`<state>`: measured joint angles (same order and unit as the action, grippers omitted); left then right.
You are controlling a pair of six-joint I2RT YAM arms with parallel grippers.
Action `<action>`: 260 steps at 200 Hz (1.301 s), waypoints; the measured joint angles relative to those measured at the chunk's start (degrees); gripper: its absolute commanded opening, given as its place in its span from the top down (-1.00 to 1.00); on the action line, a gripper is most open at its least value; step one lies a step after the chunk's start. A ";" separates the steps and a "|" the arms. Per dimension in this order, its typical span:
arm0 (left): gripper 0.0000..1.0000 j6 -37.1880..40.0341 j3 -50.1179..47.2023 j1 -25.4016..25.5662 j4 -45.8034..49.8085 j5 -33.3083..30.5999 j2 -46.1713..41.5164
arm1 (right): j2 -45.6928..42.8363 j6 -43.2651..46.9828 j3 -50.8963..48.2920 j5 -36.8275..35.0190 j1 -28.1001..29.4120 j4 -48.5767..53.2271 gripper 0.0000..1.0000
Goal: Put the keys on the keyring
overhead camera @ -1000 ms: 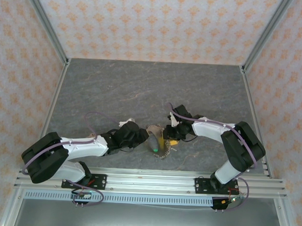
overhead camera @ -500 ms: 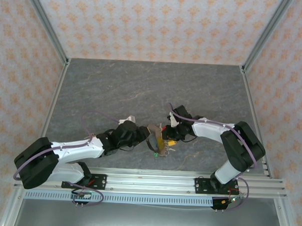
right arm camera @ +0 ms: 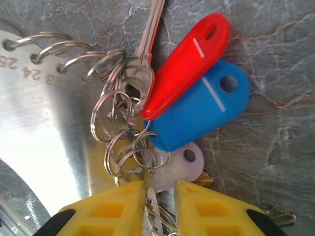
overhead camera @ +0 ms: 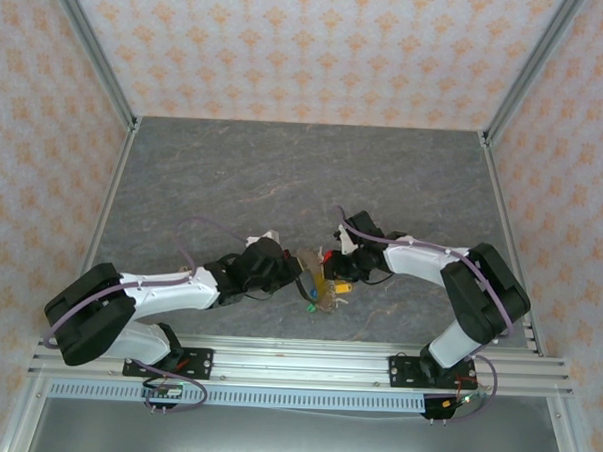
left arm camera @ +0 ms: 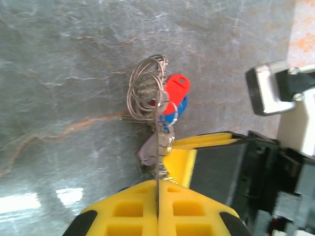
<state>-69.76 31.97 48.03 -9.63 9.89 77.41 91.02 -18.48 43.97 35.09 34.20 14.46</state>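
Left claw (left arm camera: 157, 189) has closed since a second ago. From above, the green tag (overhead camera: 306, 308) now sits nearer the near edge. The right arm (overhead camera: 420, 259) has kept its place.

The keyring (right arm camera: 44, 123) is a shiny flat plate with numbered holes along its rim. It sits between the two claws, near the middle of the tabletop (overhead camera: 284, 175). Small split rings (right arm camera: 112, 69) pass through the rim holes. The keys (right arm camera: 142, 59) hang from them, bunched with a red tag (right arm camera: 189, 59), a blue tag (right arm camera: 202, 113) and a lilac tag (right arm camera: 184, 164).

The left arm (overhead camera: 169, 290) lies low, wrist pointing right at the bunch. Its pads are pressed together, and a thin metal edge rises from their seam.

The right arm folds back toward centre. The right claw (right arm camera: 160, 189) has its pads a narrow gap apart, with rings and a silvery strip in the gap. Whether they pinch these cannot be told.
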 measured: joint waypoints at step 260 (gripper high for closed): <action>1.00 71.93 57.72 -16.22 55.19 32.94 2.25 | -52.89 42.34 -26.86 -0.85 4.68 -36.33 0.51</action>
<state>2.17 89.69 31.81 45.56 42.83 79.66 38.13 23.86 17.10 34.24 38.87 -21.87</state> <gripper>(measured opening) 0.047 0.250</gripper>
